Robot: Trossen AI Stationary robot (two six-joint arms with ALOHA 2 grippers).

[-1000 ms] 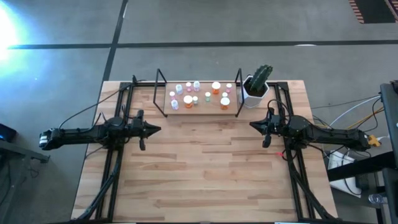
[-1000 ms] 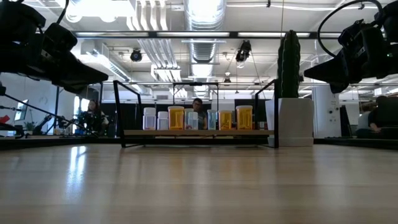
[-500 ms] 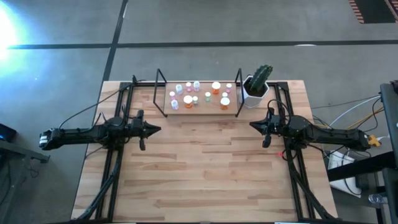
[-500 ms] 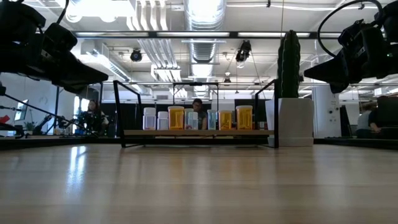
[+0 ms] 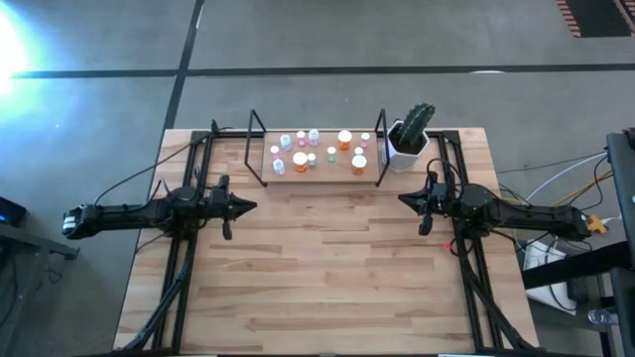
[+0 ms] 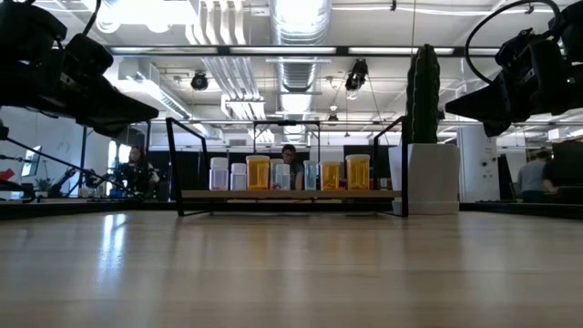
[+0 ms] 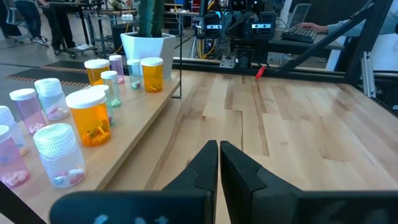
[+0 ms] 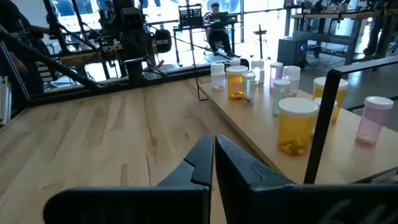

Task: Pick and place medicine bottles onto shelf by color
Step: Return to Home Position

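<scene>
Medicine bottles [image 5: 300, 159] stand upright in a cluster on the shelf [image 5: 327, 173], which sits at the middle of the bench's [image 5: 317, 268] far edge. A potted cactus [image 5: 409, 139] stands just beside the shelf, toward the far right corner. The left hand [image 5: 251, 206] hovers near the bench's left edge, clenched on nothing. The right hand [image 5: 402, 199] hovers near the right edge, likewise clenched and empty, well apart from the shelf.

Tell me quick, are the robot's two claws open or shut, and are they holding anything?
Left gripper: shut, holding nothing.
Right gripper: shut, holding nothing.
</scene>
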